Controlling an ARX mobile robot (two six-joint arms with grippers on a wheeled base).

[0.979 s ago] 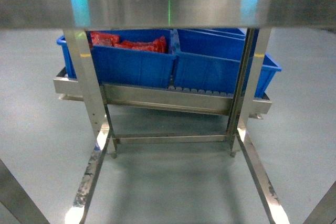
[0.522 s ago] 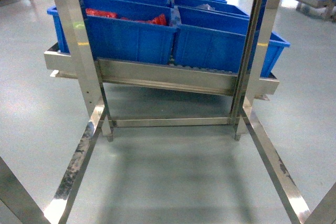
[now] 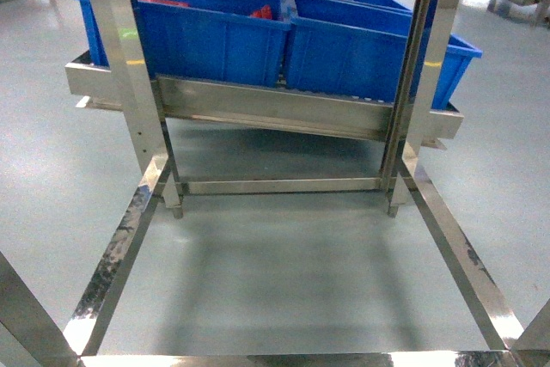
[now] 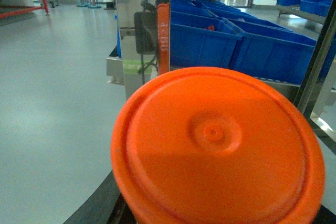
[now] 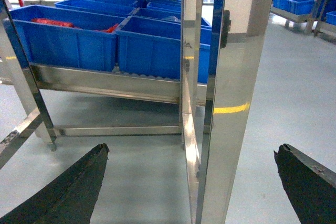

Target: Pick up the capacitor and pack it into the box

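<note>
Head view: steel rack (image 3: 129, 83) stands ahead on a grey floor (image 3: 275, 281), a separate low stand behind it carrying rows of blue bins (image 3: 215, 36). Neither arm shows in this view.

Left wrist view: a large orange round piece (image 4: 218, 148) fills the lower frame, flat circular face toward the camera with a small dimple at centre. Judged to be the capacitor, end-on, carried at the left gripper; its long axis would then run roughly along the camera's line of sight, toward the rack, body hidden behind the face. The fingers themselves are closed on it.

Right wrist view: right gripper (image 5: 191, 179) spread wide, two dark fingertips (image 5: 71, 187) at the frame's lower corners, nothing between them. A rack post (image 5: 220, 103) stands close in front.

Red packets (image 5: 50, 22) lie in the left front bin; the bin beside it looks empty from here, contents not fully visible.

Step in hand, as judged: approach to the rack for packing. No target box is identifiable yet; confirm which bin is meant before reaching. Keep both arms clear of the posts while the base closes in. Risk: the end-on piece blocks the left camera, so placement should be guided from the head view.
</note>
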